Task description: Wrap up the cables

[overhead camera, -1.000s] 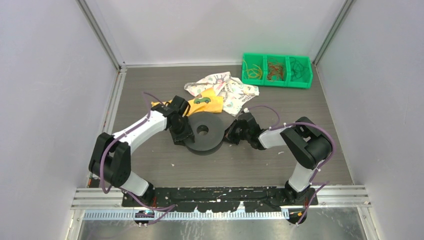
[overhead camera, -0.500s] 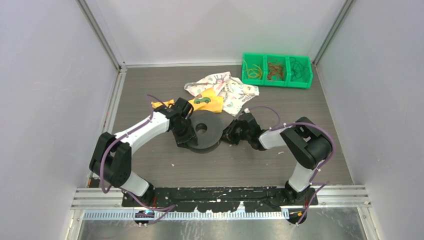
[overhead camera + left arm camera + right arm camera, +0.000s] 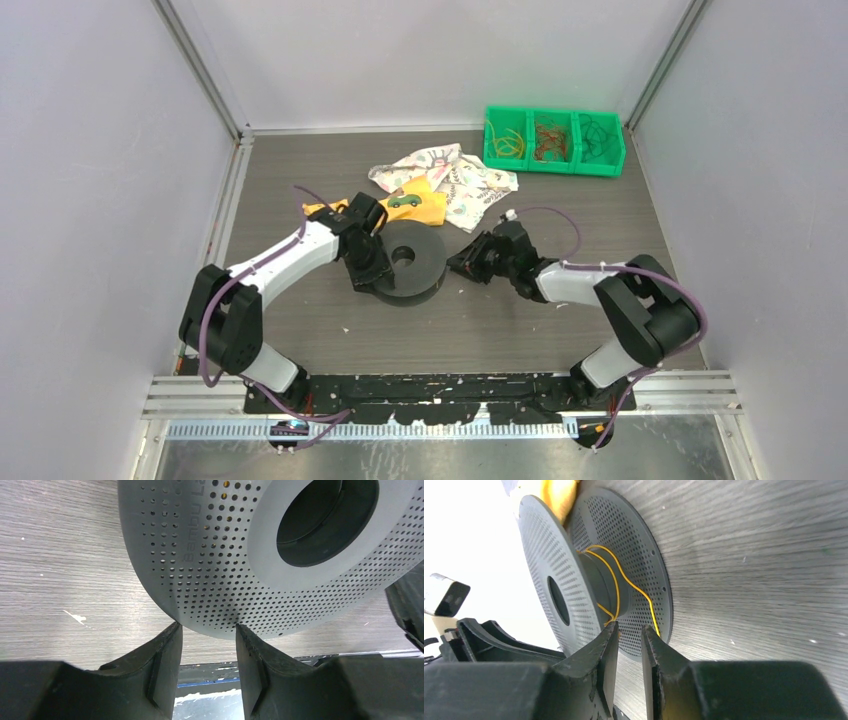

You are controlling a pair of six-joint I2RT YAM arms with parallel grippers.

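A black perforated spool lies flat mid-table. A thin yellow cable is looped a couple of turns around its hub, between the two flanges. One strand runs down to my right gripper's fingertips. My right gripper sits just right of the spool, its jaws narrowly open with nothing between them. My left gripper is at the spool's left rim. Its jaws are open, both tips resting against the curved edge of the top flange.
A green three-compartment bin with wire coils stands at the back right. A patterned cloth and a yellow cloth with a small green car printed on it lie just behind the spool. Walls enclose three sides.
My right gripper went from shut to narrowly open and drew back a little to the right, its elbow swinging outward. The left gripper and spool shifted slightly.
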